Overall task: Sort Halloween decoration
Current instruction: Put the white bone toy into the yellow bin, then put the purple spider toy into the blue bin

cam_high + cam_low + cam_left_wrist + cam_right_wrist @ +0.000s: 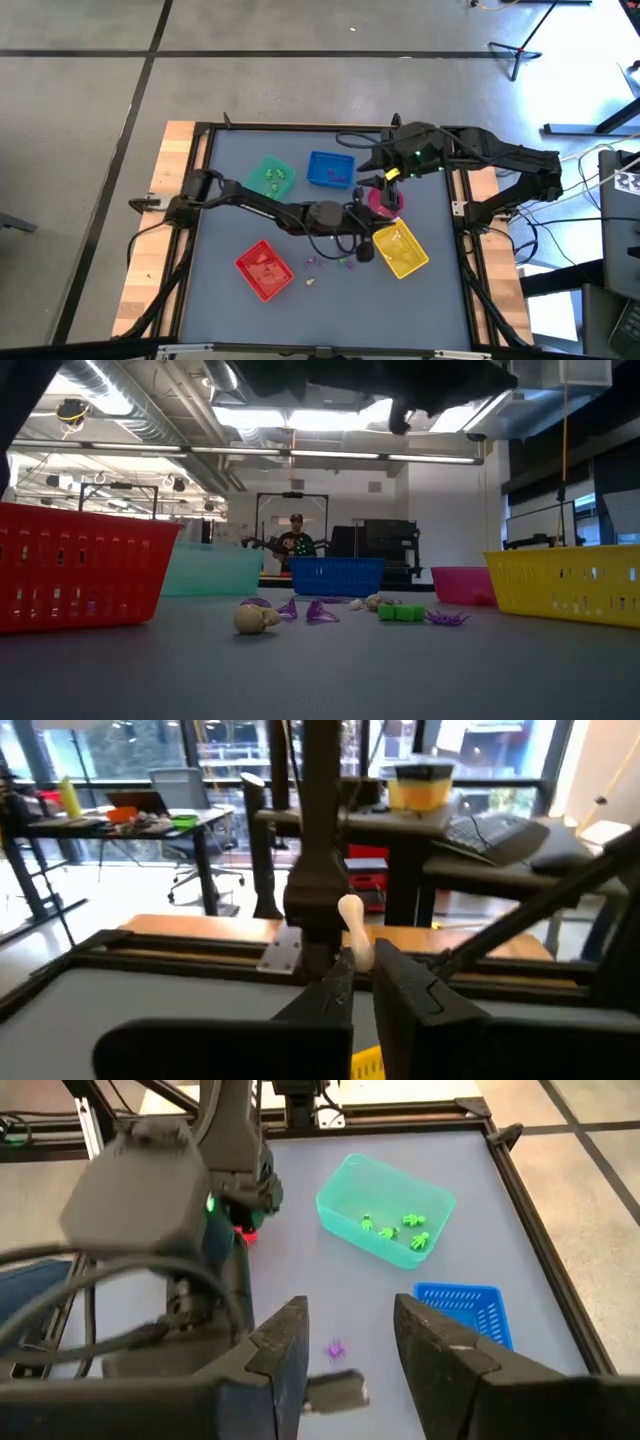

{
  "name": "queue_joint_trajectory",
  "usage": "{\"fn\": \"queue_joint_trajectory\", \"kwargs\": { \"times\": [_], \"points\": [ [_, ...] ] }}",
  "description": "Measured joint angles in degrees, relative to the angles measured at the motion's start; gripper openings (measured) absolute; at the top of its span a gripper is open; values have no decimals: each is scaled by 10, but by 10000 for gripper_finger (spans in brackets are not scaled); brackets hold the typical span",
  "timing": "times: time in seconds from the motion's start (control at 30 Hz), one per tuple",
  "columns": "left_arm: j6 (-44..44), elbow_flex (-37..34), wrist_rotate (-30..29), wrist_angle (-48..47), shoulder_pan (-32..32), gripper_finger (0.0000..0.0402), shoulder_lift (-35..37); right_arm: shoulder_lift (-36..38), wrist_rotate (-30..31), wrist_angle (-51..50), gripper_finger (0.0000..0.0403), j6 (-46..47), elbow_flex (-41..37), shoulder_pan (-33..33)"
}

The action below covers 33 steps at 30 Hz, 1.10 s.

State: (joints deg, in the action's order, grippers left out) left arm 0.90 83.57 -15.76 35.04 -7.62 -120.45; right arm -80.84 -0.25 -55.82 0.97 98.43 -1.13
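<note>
Red tray [264, 270]: sitting at the table's front left; in the high view its contents are too faint to name.
Green tray [270, 176]: lying toward the back left, holding several small green trinkets [404, 1227].
Blue tray [330, 169]: standing just right of the green tray, holding a few small purple trinkets.
Pink bowl [384, 199]: resting between the blue tray and the yellow tray, partly hidden under the arms.
Yellow tray [401, 249]: sitting at the front right, tilted on the table, holding a few small white bones.
Loose Halloween decoration [320, 611]: lying on the bare grey table between the red tray and the yellow tray; from the low view, left to right, a pale skull [256, 619], purple pieces, a green piece [401, 613] and a purple spider [445, 618].
Left gripper [362, 968]: hanging by the yellow tray's back left corner, its fingers pressed together and pinching a small white bone-shaped trinket [354, 928] that is sticking up above the tips.
Right gripper [348, 1342]: hovering over the pink bowl area behind the left arm, its fingers spread apart and holding nothing; a purple trinket [335, 1349] is showing on the table between them.
</note>
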Motion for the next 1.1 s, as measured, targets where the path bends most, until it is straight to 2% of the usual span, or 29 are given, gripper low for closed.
{"fn": "queue_joint_trajectory", "kwargs": {
  "times": [0.47, 0.63, 0.87, 1.1],
  "points": [
    [0, 14, 15, -1, 0, 13, -110, 0, -3, -1, 147, 2, 0, 0],
    [0, 14, 21, 3, 2, 27, -114, 0, -3, -1, 147, 2, 0, 0],
    [3, 14, 65, 2, 9, 59, -114, 0, -2, -1, 147, 2, 0, 0],
    [4, 14, 60, 1, 9, 93, -114, 0, -2, -1, 147, 2, 0, 0]
  ]
}}
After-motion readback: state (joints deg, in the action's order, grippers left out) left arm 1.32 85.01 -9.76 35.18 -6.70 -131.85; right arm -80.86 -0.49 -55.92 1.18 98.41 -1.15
